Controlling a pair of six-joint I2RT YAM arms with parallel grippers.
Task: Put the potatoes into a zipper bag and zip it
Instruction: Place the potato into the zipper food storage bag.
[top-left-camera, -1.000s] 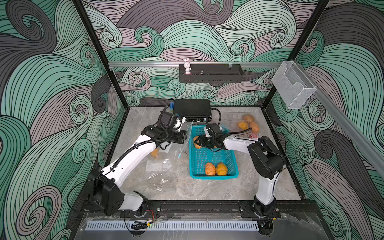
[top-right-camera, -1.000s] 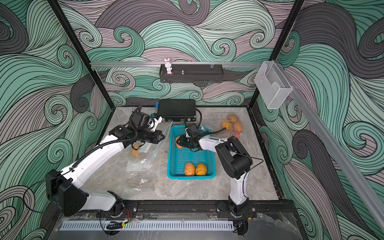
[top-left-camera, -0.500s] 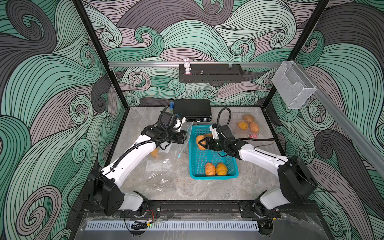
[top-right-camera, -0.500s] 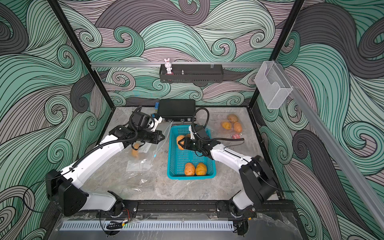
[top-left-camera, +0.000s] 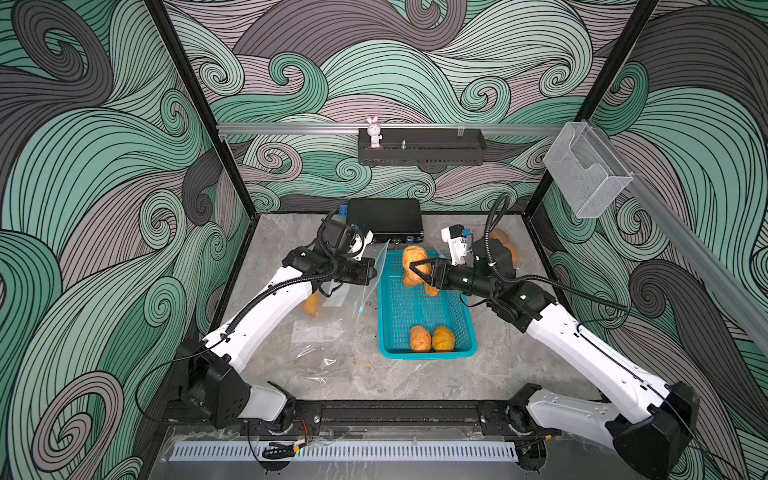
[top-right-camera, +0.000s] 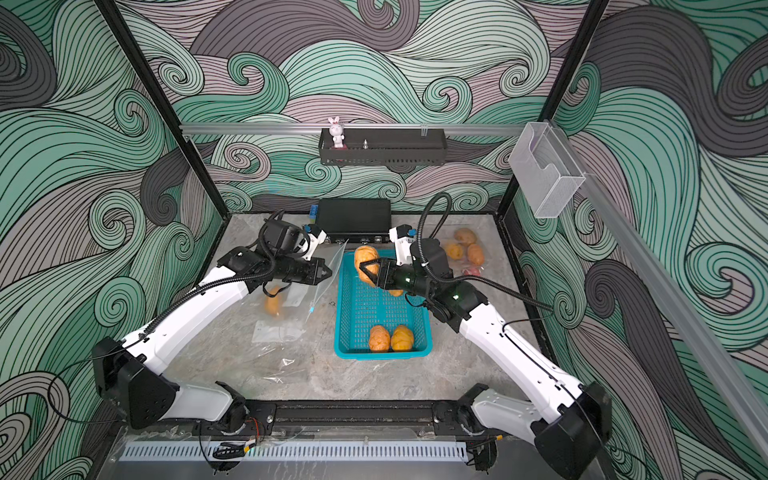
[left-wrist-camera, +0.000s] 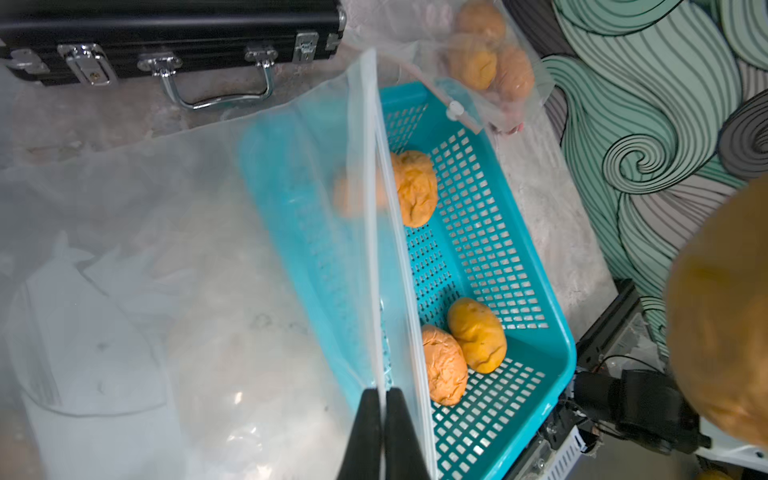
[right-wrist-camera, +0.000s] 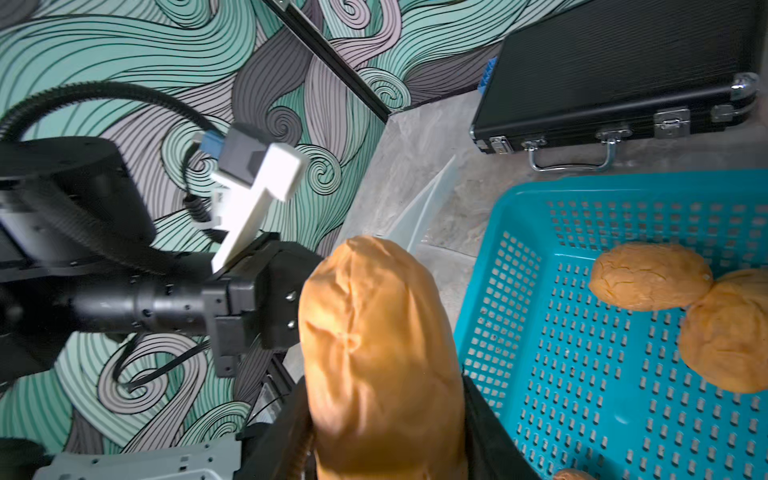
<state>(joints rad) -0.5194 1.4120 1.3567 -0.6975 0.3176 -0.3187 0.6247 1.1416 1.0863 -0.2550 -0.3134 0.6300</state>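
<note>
Right arm: stretched high over the table, right gripper (top-left-camera: 417, 268) clamped on a potato (top-left-camera: 412, 254) above the blue basket's (top-left-camera: 428, 354) far corner, beside the bag mouth.
Left arm: bent, left gripper (left-wrist-camera: 382, 401) pinched tight on the zipper bag's (left-wrist-camera: 368, 174) raised rim.
Other potatoes (top-left-camera: 419, 337): in the basket; one (top-left-camera: 311, 303) in the bag.
Change: a second ago the right arm stood folded, its gripper low in the basket; the left arm is unmoved.

I see both arms stretched forward from the near rail, elbows bowed outward, wrists turned so the tips face each other. The left pincer (top-left-camera: 371, 272) has its jaws pressed flat together, pinching the rim of the zipper bag (left-wrist-camera: 370, 174). The right pincer (top-left-camera: 417, 269) has its jaws part-spread, clamped around one potato (top-left-camera: 412, 255).
</note>
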